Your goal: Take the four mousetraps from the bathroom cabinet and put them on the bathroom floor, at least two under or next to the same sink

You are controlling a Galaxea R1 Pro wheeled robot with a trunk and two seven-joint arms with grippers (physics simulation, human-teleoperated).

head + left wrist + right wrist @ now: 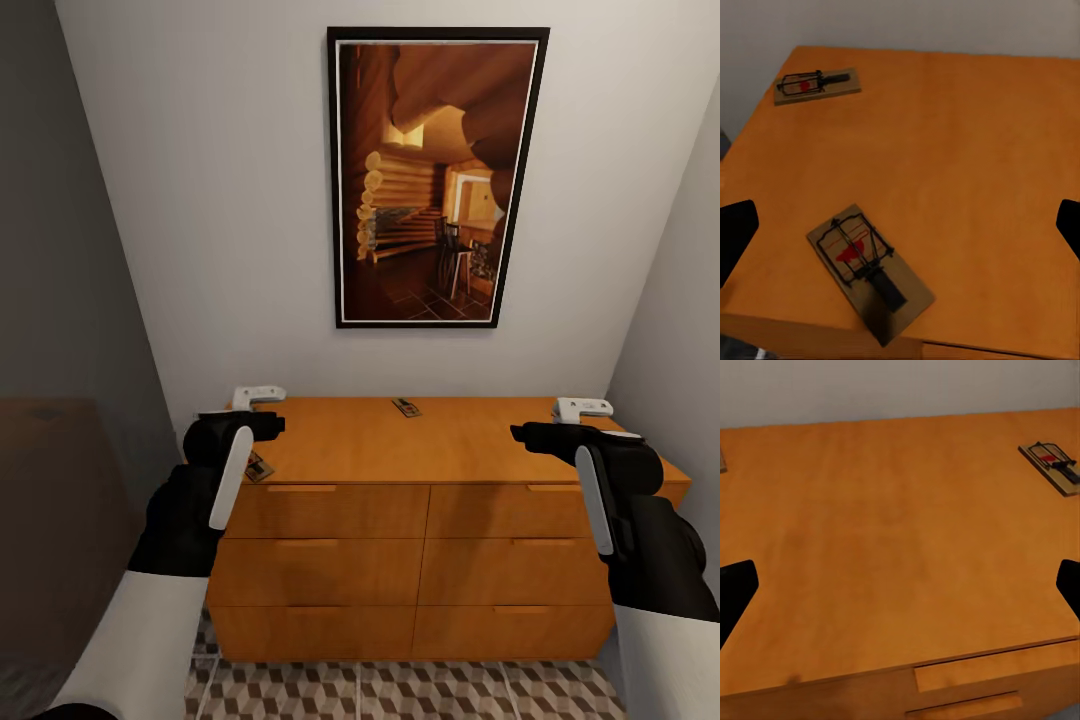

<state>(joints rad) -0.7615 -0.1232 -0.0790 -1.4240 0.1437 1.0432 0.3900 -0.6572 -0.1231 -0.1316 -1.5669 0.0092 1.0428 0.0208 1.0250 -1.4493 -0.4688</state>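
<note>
The cabinet (440,450) is orange-brown wood, top and drawer fronts alike, with handles of the same tone. On its top, the mousetraps (870,271) are tan-brown slabs with dark wire and a red patch. The bathroom floor (400,690) in front of the cabinet carries a brown, beige and white cube pattern with pale grout. Above the cabinet, a black-framed picture (437,178) shows an amber log interior against a pale grey wall (200,200).

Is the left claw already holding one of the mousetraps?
No, the near mousetrap lies flat on the cabinet, untouched.
</note>
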